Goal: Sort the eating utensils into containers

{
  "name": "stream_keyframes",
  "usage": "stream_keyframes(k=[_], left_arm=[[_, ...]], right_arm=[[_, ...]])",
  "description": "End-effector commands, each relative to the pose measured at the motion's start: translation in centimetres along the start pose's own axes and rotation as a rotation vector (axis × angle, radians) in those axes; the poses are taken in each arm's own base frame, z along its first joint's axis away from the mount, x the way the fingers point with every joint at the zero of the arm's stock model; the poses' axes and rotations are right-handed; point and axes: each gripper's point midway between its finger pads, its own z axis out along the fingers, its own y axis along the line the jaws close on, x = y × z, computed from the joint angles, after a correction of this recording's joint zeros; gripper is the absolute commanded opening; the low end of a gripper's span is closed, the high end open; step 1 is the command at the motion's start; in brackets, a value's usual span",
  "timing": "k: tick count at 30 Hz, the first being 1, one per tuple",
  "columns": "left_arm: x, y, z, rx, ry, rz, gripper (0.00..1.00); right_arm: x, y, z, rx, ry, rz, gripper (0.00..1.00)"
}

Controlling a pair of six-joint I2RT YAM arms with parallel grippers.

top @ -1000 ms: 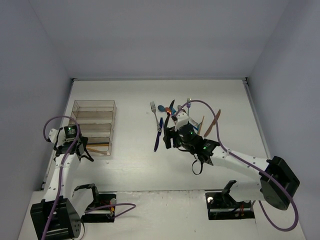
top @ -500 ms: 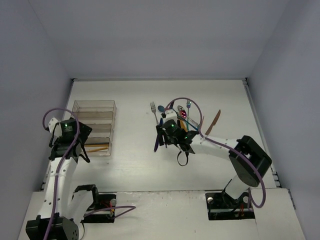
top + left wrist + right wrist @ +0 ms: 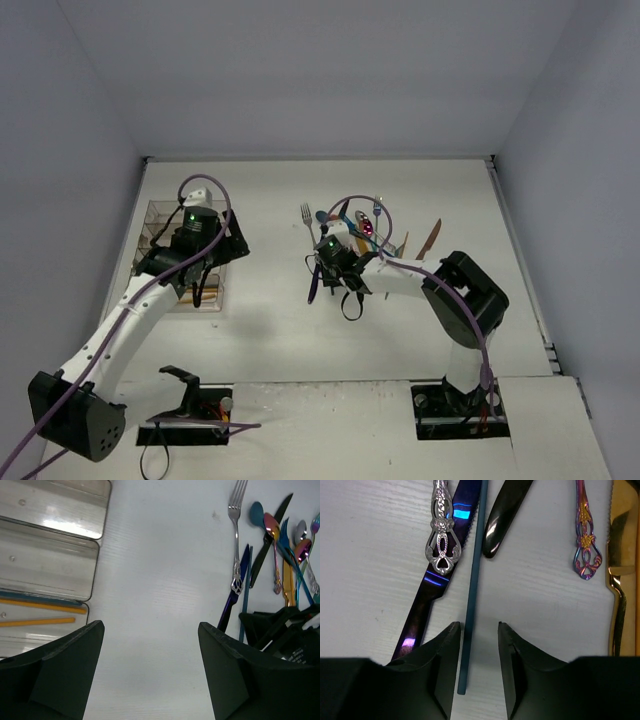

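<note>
The utensils lie in a loose pile right of centre: a silver fork (image 3: 236, 520), a blue knife (image 3: 235, 597), a blue chopstick (image 3: 472, 580), a black knife (image 3: 270, 537), an iridescent pink spoon (image 3: 585, 545) and a gold knife (image 3: 620, 555). A copper knife (image 3: 428, 240) lies apart on the right. My right gripper (image 3: 479, 627) is open low over the table, its jaws either side of the blue chopstick's near end. The clear tray (image 3: 55, 565) holds two gold chopsticks (image 3: 40, 605) in one compartment. My left gripper (image 3: 150, 625) is wide open and empty, above bare table just right of the tray.
My left arm (image 3: 130, 320) reaches over the tray (image 3: 150, 225) and hides part of it in the top view. A purple cable loops over the right arm (image 3: 400, 275) above the pile. White walls close the table at the back and both sides.
</note>
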Motion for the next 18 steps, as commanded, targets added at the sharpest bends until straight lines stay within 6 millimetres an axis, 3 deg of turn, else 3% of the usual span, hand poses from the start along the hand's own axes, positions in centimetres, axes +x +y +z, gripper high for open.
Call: stream_keyframes(k=[1,5,10,15,18], left_arm=[[-0.9,-3.6,-0.2,0.084,-0.024,0.105,0.73],[-0.1,-6.3,0.0,0.148,-0.008,0.146,0.73],[0.8,-9.5,0.4,0.254,0.038,0.115,0.73],[-0.4,-14.1,-0.7,0.426,0.017,0.055,0.73],[-1.0,-16.0,-1.0,0.504,0.006,0.008,0.73]], right_arm=[[0.0,-0.2,0.7,0.017,0.019,0.035,0.22],[-0.2,-0.8,0.6,0.027,0.015,0.044,0.01],[-2.8,-0.7,-1.8,-0.009,-0.057,0.023,0.00],[-6.7,0.2,-7.5,-0.103,-0.207,-0.009,0.00],[-7.6,0.9,-9.8,-0.178,-0.260,-0.025,0.00]])
